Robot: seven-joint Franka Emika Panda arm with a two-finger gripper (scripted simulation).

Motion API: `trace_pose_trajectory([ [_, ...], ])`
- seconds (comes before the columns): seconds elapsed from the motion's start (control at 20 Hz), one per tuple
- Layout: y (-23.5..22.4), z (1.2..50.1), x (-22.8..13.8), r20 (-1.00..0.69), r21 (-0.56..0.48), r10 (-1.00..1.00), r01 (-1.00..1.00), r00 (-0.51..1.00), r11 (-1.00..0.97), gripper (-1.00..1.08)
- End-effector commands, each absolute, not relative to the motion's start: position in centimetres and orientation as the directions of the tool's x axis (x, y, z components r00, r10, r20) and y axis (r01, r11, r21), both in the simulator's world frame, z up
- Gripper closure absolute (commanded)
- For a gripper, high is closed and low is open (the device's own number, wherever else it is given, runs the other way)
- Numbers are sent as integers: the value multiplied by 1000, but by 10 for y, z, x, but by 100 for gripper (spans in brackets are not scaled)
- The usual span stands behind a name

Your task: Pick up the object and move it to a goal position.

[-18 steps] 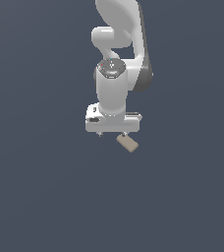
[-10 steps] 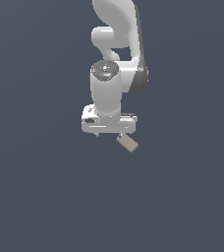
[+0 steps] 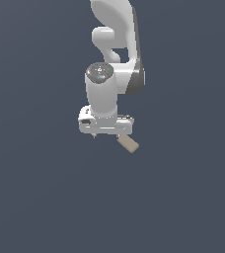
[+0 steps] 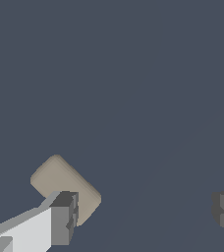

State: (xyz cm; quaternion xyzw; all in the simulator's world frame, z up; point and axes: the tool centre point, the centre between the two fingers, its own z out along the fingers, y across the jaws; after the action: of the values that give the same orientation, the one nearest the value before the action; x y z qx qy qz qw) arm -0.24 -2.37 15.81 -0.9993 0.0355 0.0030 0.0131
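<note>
Tan block (image 4: 65,184) partly behind finger of wide-spread gripper (image 4: 146,211).

Your inventory for this moment:

- Arm (image 3: 109,74): you have one, white, in the exterior view.
- Gripper (image 3: 106,132): you have one, at the arm's lower end.
- Gripper fingers (image 4: 65,217): you can count two in the wrist view, each with a dark pad, standing wide apart.
- Block (image 3: 128,144): you have one, tan and plain-faced, seen again in the wrist view (image 4: 65,188).
- Surface (image 3: 45,197): one, flat and dark blue-grey.
</note>
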Motion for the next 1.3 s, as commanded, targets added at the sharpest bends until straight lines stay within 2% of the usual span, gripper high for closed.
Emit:
trace_pose_trajectory([
  [0.0, -22, 157, -3, -7, -25, -61, -61, 998, -998, -92],
  [0.35, -10, 143, -8, -6, -17, 40, 40, 999, -999, -92],
  [0.65, 11, 123, -17, -6, -7, 203, 203, 979, -979, -92],
  [1.25, 66, 77, -47, -4, 1, 579, 579, 815, -815, -92],
])
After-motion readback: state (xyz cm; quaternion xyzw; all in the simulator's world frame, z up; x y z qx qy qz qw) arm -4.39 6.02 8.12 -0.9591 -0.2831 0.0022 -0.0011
